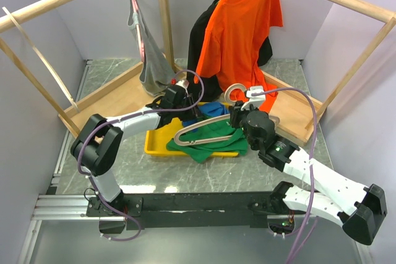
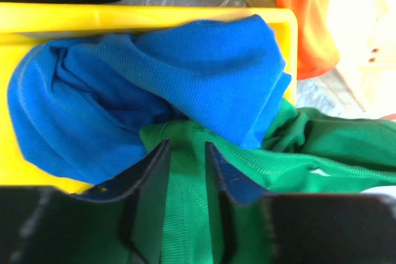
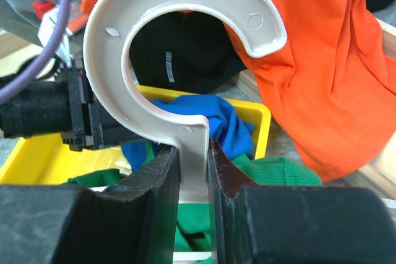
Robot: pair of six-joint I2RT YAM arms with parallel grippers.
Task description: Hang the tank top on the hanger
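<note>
The bright green tank top (image 1: 213, 145) lies bunched across the front right of the yellow tray (image 1: 154, 145), partly on the table. My left gripper (image 2: 185, 156) is closing on a strip of the green tank top (image 2: 185, 202) next to the blue garment (image 2: 124, 78); in the top view the left gripper (image 1: 187, 110) is over the tray's back. My right gripper (image 3: 193, 153) is shut on the neck of the pale hanger (image 3: 124, 35), hook up. The hanger (image 1: 204, 129) is held just above the green top, with my right gripper (image 1: 238, 115) at its hook end.
An orange T-shirt (image 1: 238, 29) and a black garment (image 1: 201, 32) hang at the back on the wooden rail. A grey tank top (image 1: 151, 60) hangs at the back left. A raised wooden platform (image 1: 120, 100) lies behind the tray. The left arm's purple cable loops over the tray.
</note>
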